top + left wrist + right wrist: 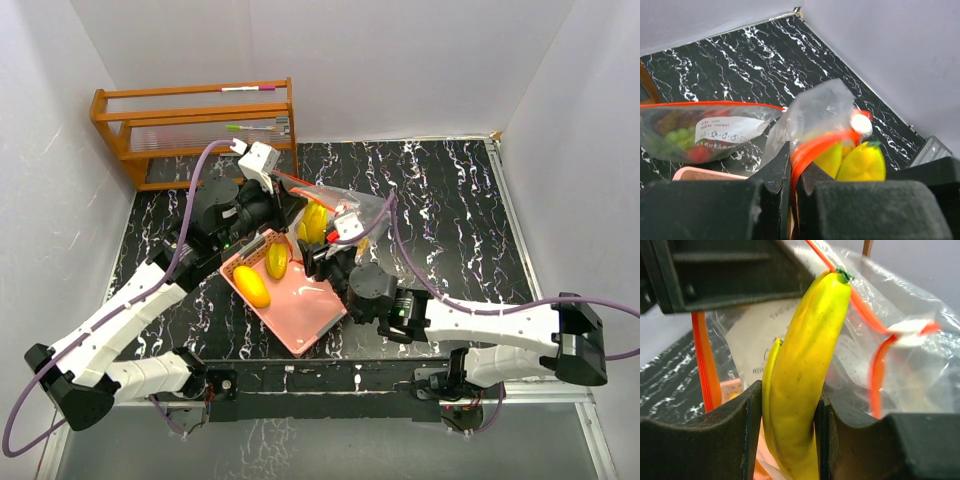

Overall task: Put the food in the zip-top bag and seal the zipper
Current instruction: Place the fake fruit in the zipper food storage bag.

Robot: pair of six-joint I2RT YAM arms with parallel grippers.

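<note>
The clear zip-top bag (345,205) with a red zipper lies behind the pink basket. My left gripper (292,215) is shut on the bag's red zipper edge (812,146) and holds the mouth up. Green pieces (676,136) and a red piece (700,153) lie inside the bag (715,129). My right gripper (318,246) is shut on the yellow banana bunch (802,380) and holds it upright at the bag's mouth (910,365). The bananas also show in the left wrist view (862,162). Two yellow-orange mango-like fruits (252,286) (277,260) lie in the basket.
The pink slotted basket (300,312) sits tilted at the table's front middle, just under both grippers. A wooden rack (195,125) with pens stands at the back left. White walls close in on the left, back and right.
</note>
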